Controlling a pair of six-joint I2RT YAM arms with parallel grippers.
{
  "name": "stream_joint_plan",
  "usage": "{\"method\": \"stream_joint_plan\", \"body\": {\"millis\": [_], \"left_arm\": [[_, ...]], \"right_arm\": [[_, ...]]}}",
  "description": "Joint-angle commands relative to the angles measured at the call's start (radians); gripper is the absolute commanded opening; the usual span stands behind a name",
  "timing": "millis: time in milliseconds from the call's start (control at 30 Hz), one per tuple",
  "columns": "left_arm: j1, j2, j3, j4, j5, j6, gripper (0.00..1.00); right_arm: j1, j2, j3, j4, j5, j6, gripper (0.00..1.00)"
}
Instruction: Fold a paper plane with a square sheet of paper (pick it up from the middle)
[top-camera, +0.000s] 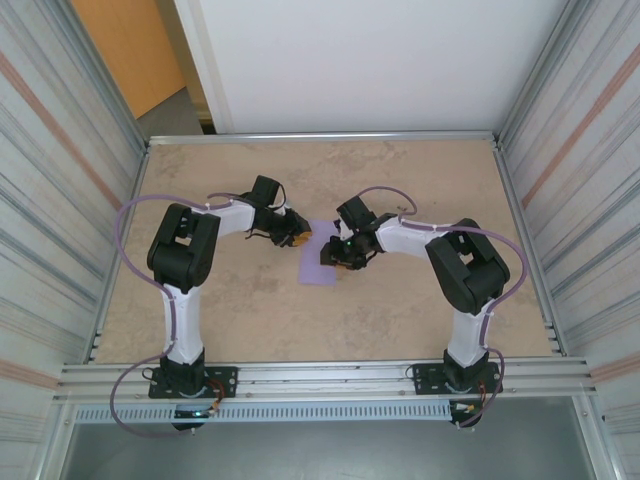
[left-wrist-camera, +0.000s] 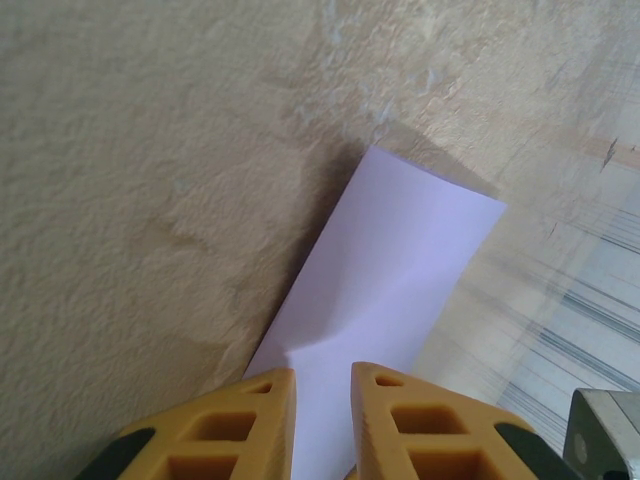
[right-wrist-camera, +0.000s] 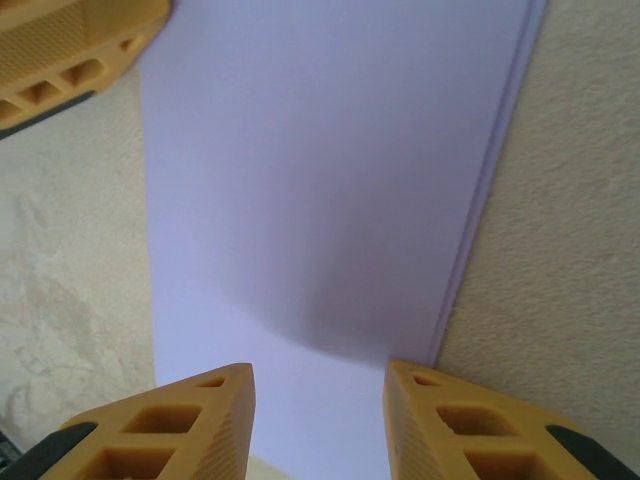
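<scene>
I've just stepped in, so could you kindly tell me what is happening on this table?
A lilac paper lies on the table, apparently folded in half. The left end effector sits at one end of it, fingers nearly together over the paper. The right end effector stands open astride the opposite end. There is no plane shape yet.

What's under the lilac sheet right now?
The beige table shows around the square sheet of paper. In the right wrist view a second lilac layer peeks out along one edge, so it looks folded over. Anything beneath its middle is covered.
</scene>
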Motion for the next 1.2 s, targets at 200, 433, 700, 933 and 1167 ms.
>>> {"method": "stream_joint_plan", "body": {"millis": [200,433,700,933,1167], "left_arm": [[-0.004,0.100,-0.062,-0.073,-0.077,-0.005,0.22],[-0.002,0.081,-0.035,-0.095,-0.082,0.018,0.22],[0.000,0.100,-0.051,-0.086,-0.079,0.007,0.22],[0.004,0.099,-0.062,-0.082,-0.081,0.006,0.22],[0.004,0.096,-0.071,-0.083,-0.085,0.007,0.22]], "right_arm": [[-0.017,0.030,0.016,0.018,-0.031,0.006,0.39],[-0.081,-0.008,0.015,0.031,0.007,0.014,0.39],[-0.132,0.096,0.149,-0.004,0.018,-0.027,0.38],[-0.149,0.183,0.276,-0.018,0.047,-0.066,0.38],[-0.156,0.252,0.370,-0.032,0.090,-0.091,0.38]]}}
